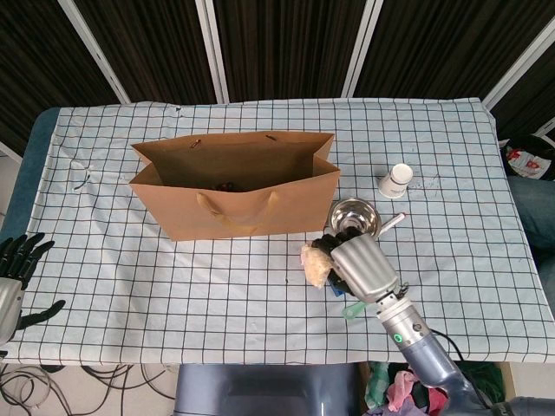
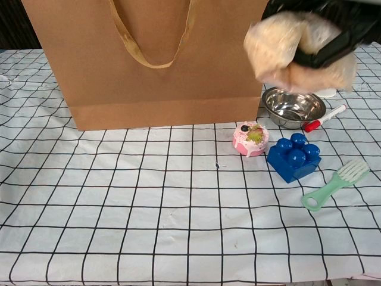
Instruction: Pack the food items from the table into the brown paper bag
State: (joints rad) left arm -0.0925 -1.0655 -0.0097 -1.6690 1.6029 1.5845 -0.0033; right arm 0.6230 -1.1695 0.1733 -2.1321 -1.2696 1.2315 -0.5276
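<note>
My right hand point(image 1: 360, 267) grips a pale beige food bag point(image 1: 315, 263), lifted well above the table; the chest view shows the food bag point(image 2: 280, 50) high at the upper right with dark fingers point(image 2: 333, 39) wrapped around it. The brown paper bag point(image 1: 234, 195) stands open just behind and to the left, with something dark inside. A small pink cupcake point(image 2: 250, 138) sits on the cloth in front of the brown paper bag point(image 2: 149, 59). My left hand point(image 1: 17, 269) hangs open at the table's left edge, holding nothing.
A blue block cluster point(image 2: 293, 156) and a mint green brush point(image 2: 336, 183) lie right of the cupcake. A steel bowl point(image 1: 354, 217), a red and white marker point(image 2: 324, 117) and an upside-down paper cup point(image 1: 395, 181) sit at the right.
</note>
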